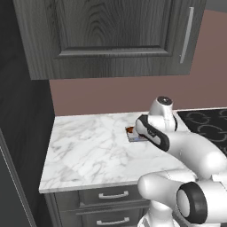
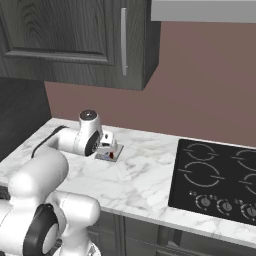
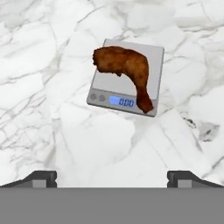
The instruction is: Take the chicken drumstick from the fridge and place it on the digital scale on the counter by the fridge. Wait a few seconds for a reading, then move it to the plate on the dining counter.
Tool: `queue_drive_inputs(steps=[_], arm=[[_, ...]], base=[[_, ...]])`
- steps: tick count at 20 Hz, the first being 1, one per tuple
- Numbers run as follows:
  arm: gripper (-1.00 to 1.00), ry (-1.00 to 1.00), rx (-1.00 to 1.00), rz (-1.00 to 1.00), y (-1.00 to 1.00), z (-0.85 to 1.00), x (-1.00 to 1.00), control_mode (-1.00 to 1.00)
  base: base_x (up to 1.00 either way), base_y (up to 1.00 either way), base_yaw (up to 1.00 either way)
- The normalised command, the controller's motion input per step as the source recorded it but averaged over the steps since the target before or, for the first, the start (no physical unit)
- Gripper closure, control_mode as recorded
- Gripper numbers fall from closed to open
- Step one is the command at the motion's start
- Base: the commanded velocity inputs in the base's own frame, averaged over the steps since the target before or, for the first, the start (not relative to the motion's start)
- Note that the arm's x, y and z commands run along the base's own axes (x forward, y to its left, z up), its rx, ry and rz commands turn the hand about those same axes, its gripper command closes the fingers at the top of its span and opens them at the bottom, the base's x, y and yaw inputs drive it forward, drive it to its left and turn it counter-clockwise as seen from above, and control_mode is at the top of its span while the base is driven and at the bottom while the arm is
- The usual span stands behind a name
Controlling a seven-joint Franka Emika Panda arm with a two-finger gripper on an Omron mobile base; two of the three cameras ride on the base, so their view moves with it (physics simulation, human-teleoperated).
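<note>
The drumstick (image 3: 127, 72) lies on the scale (image 3: 151, 52), and the scale rests on the marble desk (image 1: 88, 150), between the dark cabinet side and the cooktop (image 2: 220, 175). The thick end is over the far left part of the slab, and the thin bone end reaches down across the darker strip, just beside the blue display. The tool (image 3: 111, 177) hangs above it with its tips wide apart and it holds nothing; both tips are well clear of the meat.

In my judgement the weighing step is in progress, and the next move is to pick the drumstick up again for the plate. Several things can go wrong here.

The bone end hangs at the edge of the scale. If the tool comes down off centre, one tip can push the meat and roll it off the slab onto the desk.

The scale is small and light in look. A tip that lands on its edge can tilt it or slide it along the smooth marble.

The drumstick is curved and narrow at one end. A grip on the thin part can let the heavy end swing and slip out during the long way to the plate. A grip across the thick part seems safer.

In the base views the arm hides part of the scale.
</note>
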Motion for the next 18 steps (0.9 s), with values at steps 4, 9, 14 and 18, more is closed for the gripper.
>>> queue_drive_inputs(steps=[4, 9, 14, 18], arm=[[-1.00, 0.00, 0.00, 0.04, -0.21, 0.00, 0.44, -1.00], [-1.00, 0.01, -0.01, 0.00, -0.08, -0.10, 0.06, -1.00], [-1.00, 0.00, 0.00, 0.00, 0.00, -0.25, 0.00, -1.00], [-1.00, 0.00, 0.00, 0.00, 0.00, -0.20, 0.10, -1.00]], base=[[0.00, 0.00, 0.00], [0.00, 0.00, 0.00], [0.00, 0.00, 0.00], [0.00, 0.00, 0.00]])
